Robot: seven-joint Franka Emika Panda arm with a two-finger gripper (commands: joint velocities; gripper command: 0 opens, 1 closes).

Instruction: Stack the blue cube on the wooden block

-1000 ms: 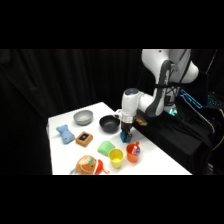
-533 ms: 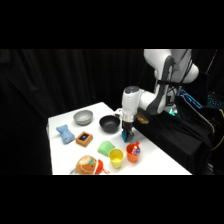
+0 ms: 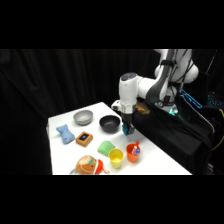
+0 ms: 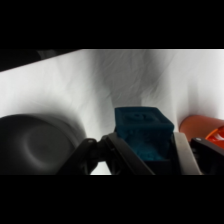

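Wrist view shows me the blue cube (image 4: pixel 144 134) clamped in the claw (image 4: pixel 142 157), top face roughly level; being a cube, it has no long axis I can name. It hangs just above the white tabletop (image 4: pixel 60 90), beside the black bowl (image 4: pixel 37 145). From the side, the wooden block (image 3: pixel 84 138) lies well apart, past that bowl. Black curtains (image 3: pixel 60 80) back the tabletop.

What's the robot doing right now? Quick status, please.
Hand shut on blue cube, above table. Wooden block waits, top bare. Black bowl sits between.
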